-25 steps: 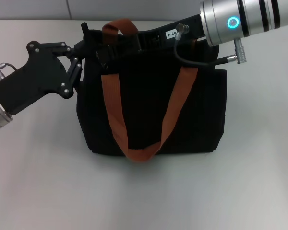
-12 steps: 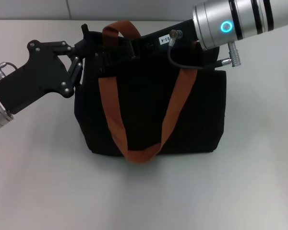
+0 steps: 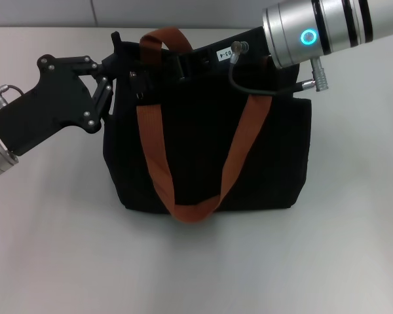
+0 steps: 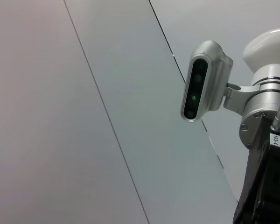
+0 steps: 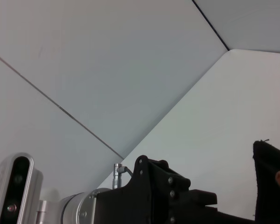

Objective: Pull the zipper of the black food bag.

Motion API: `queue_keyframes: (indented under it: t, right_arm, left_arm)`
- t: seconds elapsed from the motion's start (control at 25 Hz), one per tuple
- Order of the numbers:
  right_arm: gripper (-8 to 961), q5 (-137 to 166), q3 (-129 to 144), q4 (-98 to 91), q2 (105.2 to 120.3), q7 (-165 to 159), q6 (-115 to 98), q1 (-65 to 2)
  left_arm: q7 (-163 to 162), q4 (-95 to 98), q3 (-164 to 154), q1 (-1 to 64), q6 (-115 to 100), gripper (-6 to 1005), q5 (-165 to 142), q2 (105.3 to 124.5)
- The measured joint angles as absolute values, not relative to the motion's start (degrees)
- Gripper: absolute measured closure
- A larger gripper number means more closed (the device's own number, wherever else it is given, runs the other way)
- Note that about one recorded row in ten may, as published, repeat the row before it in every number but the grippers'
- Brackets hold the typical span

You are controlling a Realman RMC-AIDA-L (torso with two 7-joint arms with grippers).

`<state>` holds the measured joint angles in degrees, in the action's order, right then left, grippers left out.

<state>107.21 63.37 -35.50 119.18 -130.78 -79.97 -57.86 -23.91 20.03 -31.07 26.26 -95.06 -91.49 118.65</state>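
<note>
We see a large boxy black fabric food bag (image 3: 209,150) standing upright on a plain white table (image 3: 196,261), with 2 orange-brown webbing loop handles (image 3: 158,154), 1 hanging down its front face. Our left gripper (image 3: 121,62), a black linkage claw, sits at the bag's upper left corner, its jaws nearly shut, pinching the dark fabric. Our right gripper (image 3: 183,62) reaches in along the bag's top edge from the right, behind its silver wrist with a glowing blue ring (image 3: 308,36); its jaws are unreadable against the dark fabric, so we cannot tell how far they are parted or what they hold. The small metal zipper pull cannot be made out along the top.
</note>
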Motion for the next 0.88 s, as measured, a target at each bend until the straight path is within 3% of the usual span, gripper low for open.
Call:
queue_keyframes:
  t: [0.88]
  right_arm:
    - [757,107.56,63.37,-35.98,119.18,-130.56,-79.84,-58.5]
  left_arm:
    - [-23.92,19.25,-30.93,26.43,-95.12,953,-91.49,118.56]
